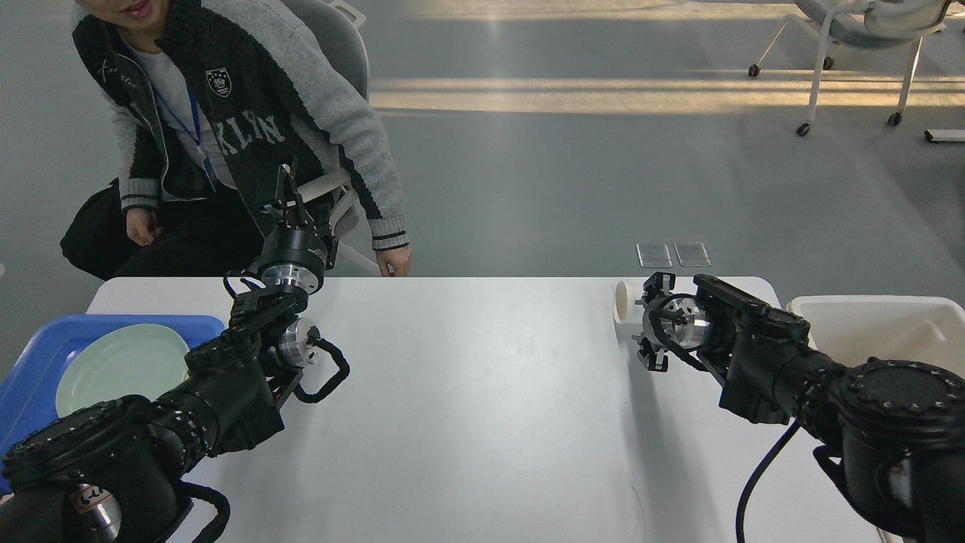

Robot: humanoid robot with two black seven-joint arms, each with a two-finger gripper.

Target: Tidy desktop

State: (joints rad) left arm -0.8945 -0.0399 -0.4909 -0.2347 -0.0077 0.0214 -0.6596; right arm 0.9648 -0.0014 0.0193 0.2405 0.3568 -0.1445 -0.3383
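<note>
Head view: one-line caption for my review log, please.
Two black arms over a white desktop; right claw beside a small white cup, plate in blue tray, bin at right, person seated behind.

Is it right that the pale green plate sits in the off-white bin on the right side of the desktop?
Not quite. In the head view the pale green plate sits in the blue tray on the left side of the desktop. The off-white bin is on the right.

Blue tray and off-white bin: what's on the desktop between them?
Head view: only a small white cup by the right gripper; the desktop between blue tray and bin is otherwise bare.
</note>
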